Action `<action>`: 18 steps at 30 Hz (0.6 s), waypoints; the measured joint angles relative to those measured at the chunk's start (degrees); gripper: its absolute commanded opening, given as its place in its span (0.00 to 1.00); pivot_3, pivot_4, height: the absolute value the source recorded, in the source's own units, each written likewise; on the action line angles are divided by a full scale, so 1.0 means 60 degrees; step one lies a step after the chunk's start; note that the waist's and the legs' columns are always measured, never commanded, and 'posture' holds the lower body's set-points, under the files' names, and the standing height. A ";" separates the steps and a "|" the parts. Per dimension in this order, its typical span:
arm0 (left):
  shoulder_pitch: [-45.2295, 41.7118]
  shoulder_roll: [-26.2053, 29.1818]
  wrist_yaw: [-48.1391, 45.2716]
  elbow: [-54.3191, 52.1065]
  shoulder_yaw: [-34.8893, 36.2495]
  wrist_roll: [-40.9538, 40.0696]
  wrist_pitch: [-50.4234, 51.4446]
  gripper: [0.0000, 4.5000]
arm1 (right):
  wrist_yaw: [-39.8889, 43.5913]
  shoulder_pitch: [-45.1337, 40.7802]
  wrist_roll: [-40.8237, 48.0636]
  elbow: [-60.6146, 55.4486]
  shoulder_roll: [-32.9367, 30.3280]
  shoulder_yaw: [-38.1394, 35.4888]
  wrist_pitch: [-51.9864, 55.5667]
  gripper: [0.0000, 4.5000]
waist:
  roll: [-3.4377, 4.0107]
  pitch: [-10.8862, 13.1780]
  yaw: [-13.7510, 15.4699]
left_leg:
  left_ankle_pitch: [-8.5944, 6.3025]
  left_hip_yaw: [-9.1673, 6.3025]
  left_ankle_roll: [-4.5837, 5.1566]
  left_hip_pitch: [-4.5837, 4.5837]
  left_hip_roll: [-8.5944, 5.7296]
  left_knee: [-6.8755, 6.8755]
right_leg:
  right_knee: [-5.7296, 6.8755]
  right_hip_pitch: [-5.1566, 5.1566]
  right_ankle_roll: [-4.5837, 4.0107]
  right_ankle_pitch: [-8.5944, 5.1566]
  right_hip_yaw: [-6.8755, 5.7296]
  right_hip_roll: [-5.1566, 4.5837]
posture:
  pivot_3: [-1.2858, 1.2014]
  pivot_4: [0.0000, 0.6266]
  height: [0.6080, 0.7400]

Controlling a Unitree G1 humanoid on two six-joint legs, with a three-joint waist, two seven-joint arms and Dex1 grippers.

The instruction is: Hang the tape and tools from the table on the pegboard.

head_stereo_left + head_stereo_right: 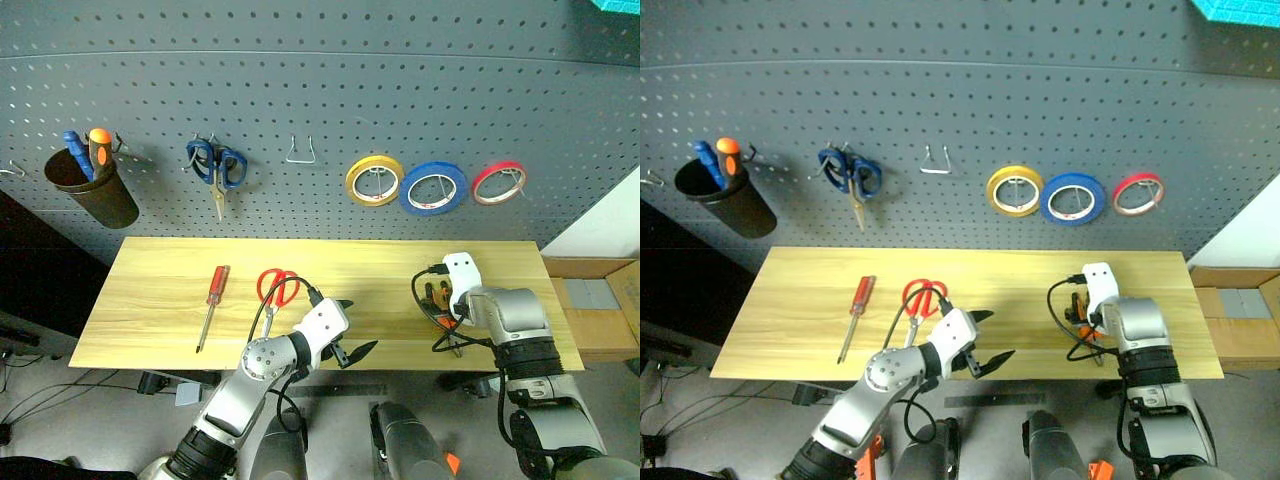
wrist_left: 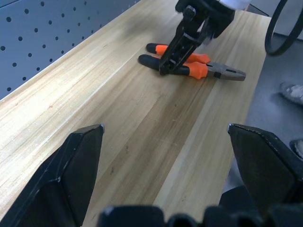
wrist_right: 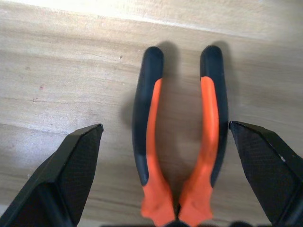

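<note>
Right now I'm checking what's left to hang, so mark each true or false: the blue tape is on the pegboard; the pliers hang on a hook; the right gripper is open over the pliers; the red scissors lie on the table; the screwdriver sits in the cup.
1. True: the blue tape hangs on the pegboard.
2. False: the pliers lie on the table.
3. True: the right gripper is open, straddling the handles.
4. True: the red scissors lie there.
5. False: the screwdriver lies on the table.

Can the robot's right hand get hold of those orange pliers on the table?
Probably yes. The right hand hangs open just above the pliers, a finger on either side of both handles, with nothing between them.
</note>
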 measured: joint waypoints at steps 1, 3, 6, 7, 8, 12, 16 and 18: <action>0.0023 0.0004 0.0004 -0.0039 0.0000 0.0000 0.0003 1.00 | 0.0002 -0.0090 -0.0005 0.0202 -0.0006 0.0008 -0.0099 0.99 | 0.0001 0.0010 0.0003 | 0.0000 -0.0001 0.0000 0.0000 0.0000 0.0000 | 0.0001 0.0000 0.0000 0.0000 -0.0002 0.0000 | 0.54 0.44 1.00; 0.0067 0.0033 0.0009 -0.0082 0.0004 0.0000 0.0027 1.00 | -0.0009 -0.0303 -0.0011 0.0632 -0.0007 0.0009 -0.0162 0.99 | 0.0002 0.0014 0.0008 | 0.0000 -0.0002 0.0000 0.0001 0.0001 0.0000 | 0.0003 -0.0001 0.0000 0.0000 -0.0002 0.0002 | 0.55 0.44 1.00; 0.0098 0.0064 0.0021 -0.0093 0.0030 -0.0001 0.0070 1.00 | -0.0080 -0.0485 -0.0007 0.1138 -0.0006 -0.0087 -0.0212 0.90 | 0.0000 0.0018 0.0026 | 0.0000 -0.0002 0.0000 0.0000 0.0001 -0.0003 | 0.0001 -0.0002 0.0000 0.0000 -0.0002 0.0001 | 0.55 0.44 1.00; 0.0096 0.0066 0.0027 -0.0093 0.0049 -0.0001 0.0100 1.00 | -0.0105 -0.0564 -0.0010 0.1278 -0.0012 -0.0096 -0.0261 0.86 | -0.0002 0.0019 0.0027 | 0.0000 -0.0001 0.0000 0.0000 0.0001 -0.0002 | 0.0000 -0.0002 0.0000 0.0000 -0.0001 0.0001 | 0.55 0.44 1.00; 0.0096 0.0065 0.0028 -0.0093 0.0057 0.0000 0.0119 1.00 | -0.0106 -0.0618 -0.0027 0.1387 -0.0021 -0.0089 -0.0332 0.80 | -0.0002 0.0019 0.0028 | 0.0000 0.0000 0.0000 0.0000 0.0000 -0.0002 | 0.0000 -0.0002 0.0000 0.0000 0.0000 0.0001 | 0.55 0.43 1.00; 0.0094 0.0051 0.0034 -0.0093 0.0057 0.0001 0.0160 1.00 | -0.0034 -0.0643 -0.0071 0.1508 -0.0033 -0.0057 -0.0556 0.61 | -0.0002 0.0019 0.0029 | 0.0000 -0.0001 0.0000 0.0001 0.0001 -0.0002 | 0.0000 -0.0002 0.0001 0.0000 -0.0002 0.0002 | 0.55 0.42 1.00; 0.0047 0.0041 0.0033 -0.0092 0.0057 0.0001 0.0163 1.00 | 0.0084 -0.0646 -0.0098 0.1627 -0.0107 0.0082 -0.0847 0.61 | -0.0002 0.0019 0.0028 | 0.0000 -0.0001 -0.0001 0.0001 0.0001 0.0000 | 0.0001 -0.0002 0.0001 0.0000 -0.0001 0.0002 | 0.55 0.40 1.00; -0.0035 0.0023 0.0033 -0.0092 0.0062 -0.0001 0.0160 1.00 | 0.0228 -0.0644 -0.0107 0.1641 -0.0171 0.0231 -0.0995 0.61 | -0.0002 0.0018 0.0026 | 0.0000 0.0000 -0.0001 0.0001 0.0001 0.0000 | 0.0002 -0.0002 0.0001 0.0000 -0.0002 0.0001 | 0.55 0.38 1.00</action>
